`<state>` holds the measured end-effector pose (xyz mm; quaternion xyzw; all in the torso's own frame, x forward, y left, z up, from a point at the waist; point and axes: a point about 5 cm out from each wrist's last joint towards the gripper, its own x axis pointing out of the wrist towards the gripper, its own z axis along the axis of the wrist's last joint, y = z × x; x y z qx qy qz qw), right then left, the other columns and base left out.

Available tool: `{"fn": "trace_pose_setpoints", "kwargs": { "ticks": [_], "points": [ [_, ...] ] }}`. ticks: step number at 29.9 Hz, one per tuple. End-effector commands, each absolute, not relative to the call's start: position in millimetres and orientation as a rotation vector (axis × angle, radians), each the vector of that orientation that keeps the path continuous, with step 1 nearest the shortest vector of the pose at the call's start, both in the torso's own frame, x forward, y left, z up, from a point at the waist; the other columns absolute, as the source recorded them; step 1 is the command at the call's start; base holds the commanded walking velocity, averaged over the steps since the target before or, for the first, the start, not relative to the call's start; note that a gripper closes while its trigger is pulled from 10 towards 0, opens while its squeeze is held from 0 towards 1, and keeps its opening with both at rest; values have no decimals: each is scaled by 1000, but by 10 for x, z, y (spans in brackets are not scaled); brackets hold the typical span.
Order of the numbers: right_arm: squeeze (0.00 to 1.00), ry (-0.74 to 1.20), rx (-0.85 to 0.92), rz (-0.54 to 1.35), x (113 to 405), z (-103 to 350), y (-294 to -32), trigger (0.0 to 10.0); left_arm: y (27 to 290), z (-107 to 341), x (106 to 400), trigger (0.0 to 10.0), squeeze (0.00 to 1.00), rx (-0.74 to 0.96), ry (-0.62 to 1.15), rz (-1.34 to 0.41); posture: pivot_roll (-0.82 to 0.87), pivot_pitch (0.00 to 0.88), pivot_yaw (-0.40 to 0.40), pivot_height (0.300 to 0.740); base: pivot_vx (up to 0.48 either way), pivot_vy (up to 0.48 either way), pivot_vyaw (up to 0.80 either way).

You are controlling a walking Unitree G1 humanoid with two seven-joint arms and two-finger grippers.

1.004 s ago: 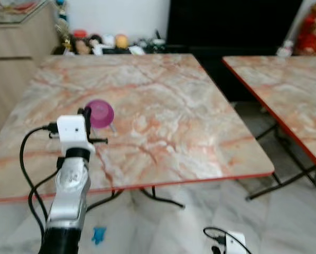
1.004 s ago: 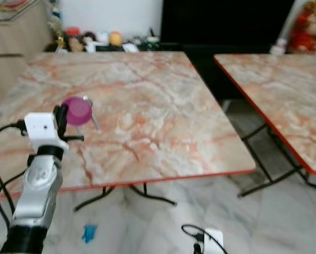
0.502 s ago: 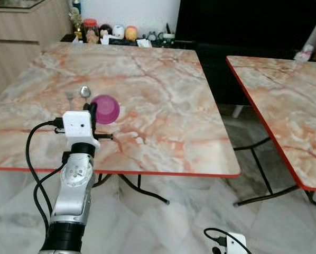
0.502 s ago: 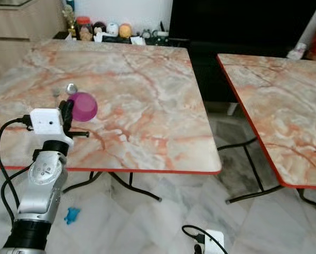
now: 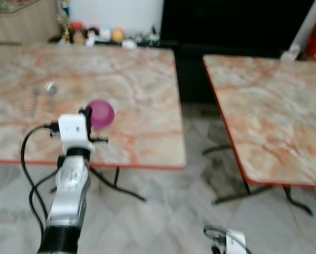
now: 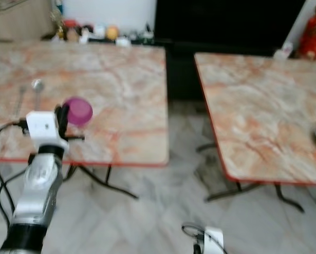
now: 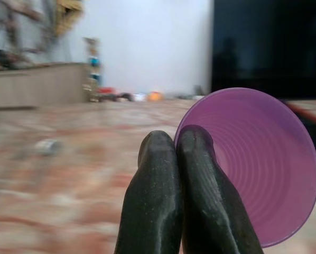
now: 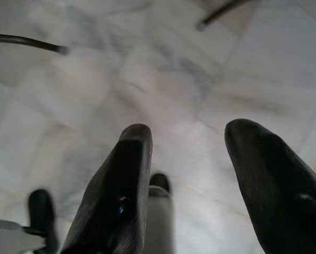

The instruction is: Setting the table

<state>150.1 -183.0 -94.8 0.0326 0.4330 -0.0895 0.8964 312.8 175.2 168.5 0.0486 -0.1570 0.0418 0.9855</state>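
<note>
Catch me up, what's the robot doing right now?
The left gripper is shut on the rim of a purple plastic cup, holding it up over the near edge of the left marble table. A spoon and a fork lie on that table. The right gripper hangs open above the tiled floor.

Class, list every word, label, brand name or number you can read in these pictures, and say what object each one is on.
No readable text.
The small jars and figures on the far shelf are too blurred to show any label.
The purple cup held in the left gripper is plain, with no print.
The two marble-patterned tables carry no writing.
</note>
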Motion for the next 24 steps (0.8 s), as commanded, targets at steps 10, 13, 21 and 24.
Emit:
{"fn": "trace_pose_setpoints", "kwargs": {
  "ticks": [10, 13, 21, 24],
  "points": [
    [0, 894, 77, -214, 1525, -938, -1851, 10000, 1733, 1770, 3181, 10000, 0, 121, -343, 46, 107, 0, -31, 740, 0, -445, 0],
    [0, 893, 83, -219, 1531, -938, -1834, 10000, 1742, 1785, 3198, 10000, 0, 125, -344, 44, 104, 0, -24, 740, 0, -442, 0],
    [0, 890, 102, -229, 1558, -933, -1784, 10000, 1708, 1818, 3247, 10000, 0, 131, -349, 27, 104, 0, -11, 740, 0, -444, 0],
    [0, 890, 103, -228, 1559, -934, -1779, 10000, 1711, 1796, 3235, 10000, 0, 136, -342, 19, 106, 0, -5, 740, 0, -445, 0]
  ]
}}
